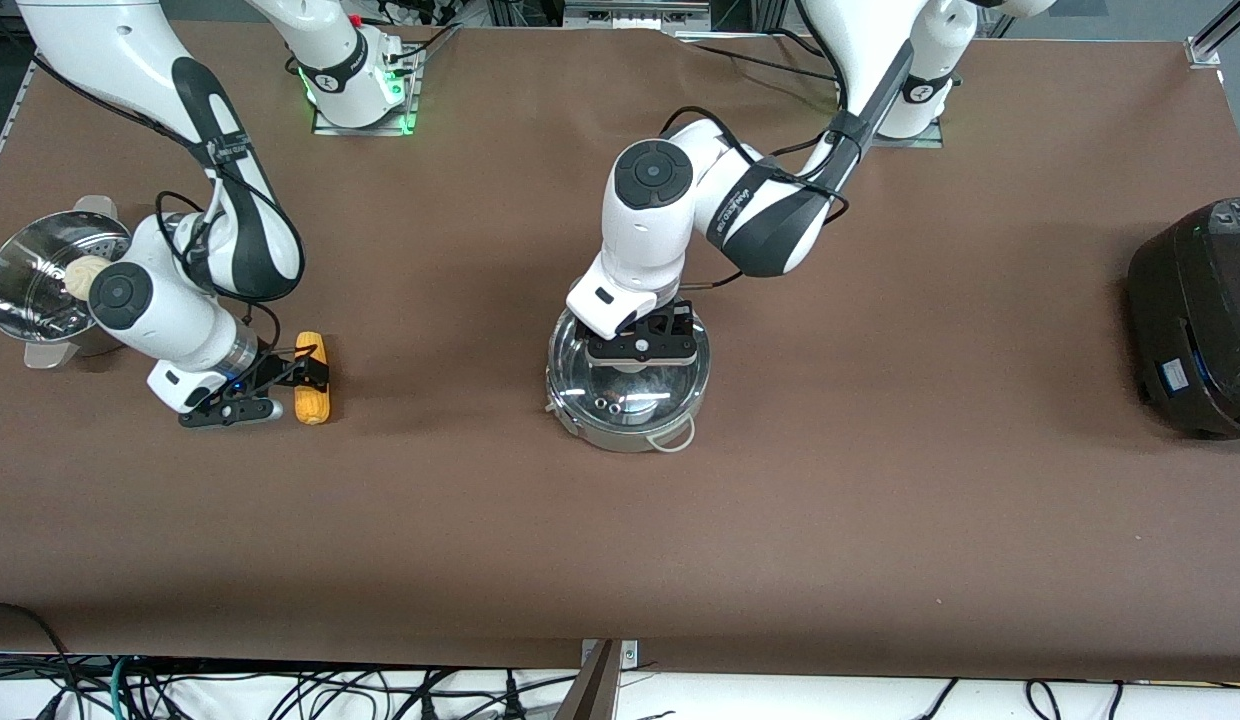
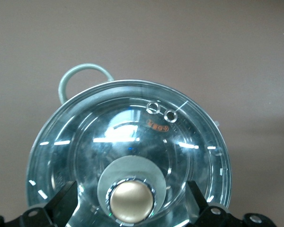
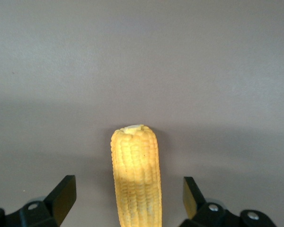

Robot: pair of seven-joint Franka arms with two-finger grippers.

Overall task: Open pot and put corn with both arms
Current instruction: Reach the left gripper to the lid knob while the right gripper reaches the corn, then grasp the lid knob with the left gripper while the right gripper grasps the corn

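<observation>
The shiny steel pot (image 1: 620, 436) stands mid-table with its glass lid (image 1: 635, 398) on. My left gripper (image 1: 641, 352) hangs over the lid. In the left wrist view the tan knob (image 2: 131, 202) sits between the left gripper's (image 2: 131, 204) open fingers (image 2: 65, 198), untouched. One wire loop handle (image 2: 80, 75) shows past the lid (image 2: 132, 132). The yellow corn (image 1: 312, 378) lies on the table toward the right arm's end. My right gripper (image 1: 302, 381) is still above it. In the right wrist view the corn (image 3: 136, 170) lies between the right gripper's (image 3: 128, 196) open fingers (image 3: 62, 195), with gaps on both sides.
A perforated steel steamer pot (image 1: 25, 290) holding a white bun (image 1: 83, 275) stands at the right arm's end of the table, close to that arm's wrist. A black appliance (image 1: 1200, 320) stands at the left arm's end. Brown table cover (image 1: 620, 560) lies nearer the front camera.
</observation>
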